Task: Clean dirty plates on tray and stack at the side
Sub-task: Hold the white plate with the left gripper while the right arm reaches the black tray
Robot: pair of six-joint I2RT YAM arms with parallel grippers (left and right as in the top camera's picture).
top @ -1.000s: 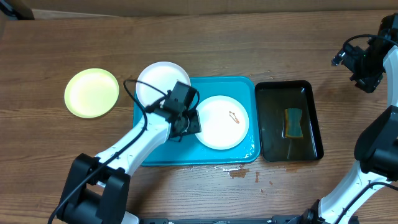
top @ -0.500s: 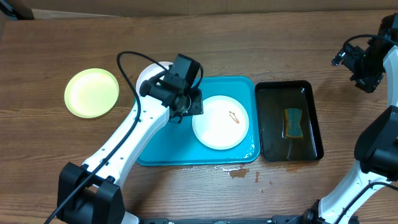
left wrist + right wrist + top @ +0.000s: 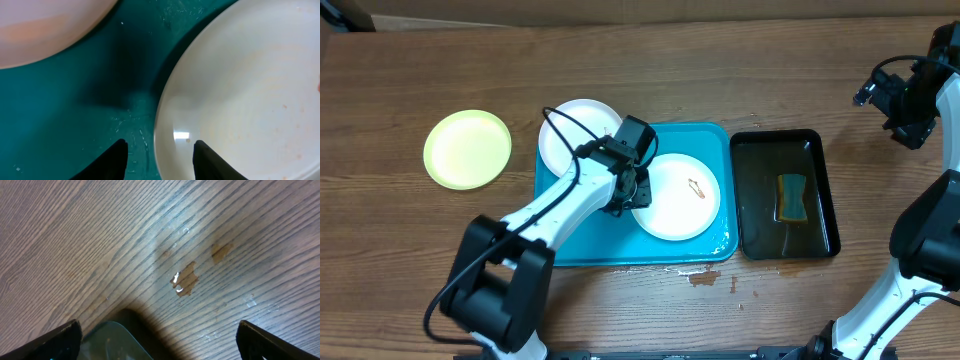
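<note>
A white plate [image 3: 680, 200] with a small orange-red smear lies on the turquoise tray [image 3: 620, 250]. A second white plate [image 3: 575, 135] lies over the tray's far left corner. A pale plate with a yellow-green rim [image 3: 467, 148] lies on the table to the left. My left gripper [image 3: 628, 195] is low over the tray, open, with the smeared plate's left rim between its fingers. In the left wrist view my left gripper [image 3: 160, 160] straddles that plate's [image 3: 250, 100] rim on the tray [image 3: 75, 110], and the other white plate [image 3: 50, 25] shows at top left. My right gripper [image 3: 910, 100] is raised at the far right, open and empty.
A narrow black tray [image 3: 820, 160] holding dark liquid and a sponge [image 3: 791, 197] stands right of the turquoise tray. Its corner shows in the right wrist view [image 3: 110, 340], under my right gripper [image 3: 160, 340]. Small wet spots [image 3: 705, 277] lie on the wood near the front.
My left arm swung up toward the far white plate, then came back down to the smeared plate's left rim. The plates and my right arm have not moved.
</note>
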